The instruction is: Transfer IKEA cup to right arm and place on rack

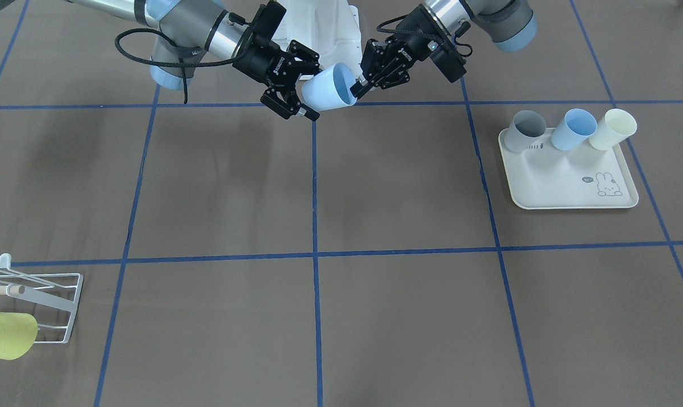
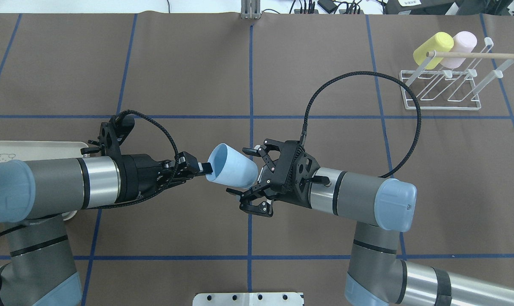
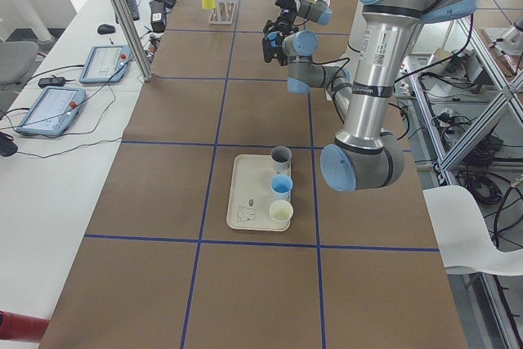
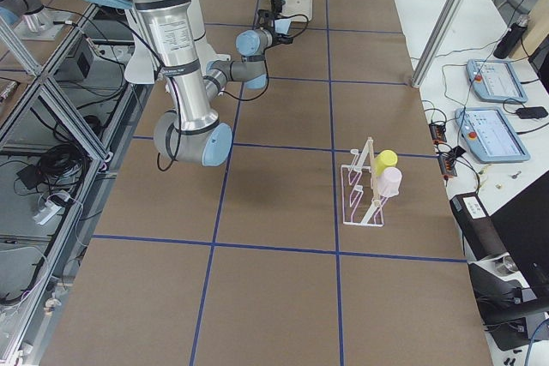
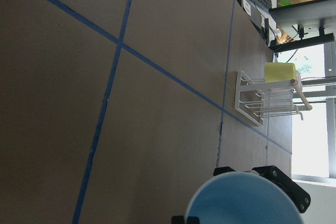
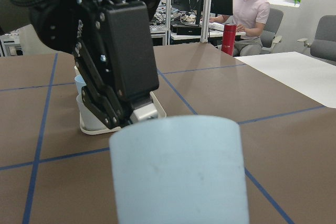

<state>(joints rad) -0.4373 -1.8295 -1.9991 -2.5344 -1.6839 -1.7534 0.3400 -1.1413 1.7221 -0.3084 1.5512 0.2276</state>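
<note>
A pale blue IKEA cup (image 2: 231, 171) hangs on its side above the table's middle, between the two arms. My left gripper (image 2: 205, 168) is shut on its rim, one finger inside the mouth; the same pinch shows in the front view (image 1: 357, 87). The right arm's gripper (image 2: 246, 178) stands open, its fingers (image 2: 250, 150) spread above and below the cup's closed base with gaps on both sides. In the right wrist view the cup's base (image 6: 176, 171) fills the foreground. The white wire rack (image 2: 444, 85) with its wooden dowel stands at the far right.
A yellow cup (image 2: 431, 49) and a pink cup (image 2: 463, 42) hang on the rack. The cream rabbit-print tray (image 1: 567, 186) carries a grey cup (image 1: 526, 130), a blue cup (image 1: 573, 129) and a cream cup (image 1: 613, 129). A person sits at a desk in the right wrist view.
</note>
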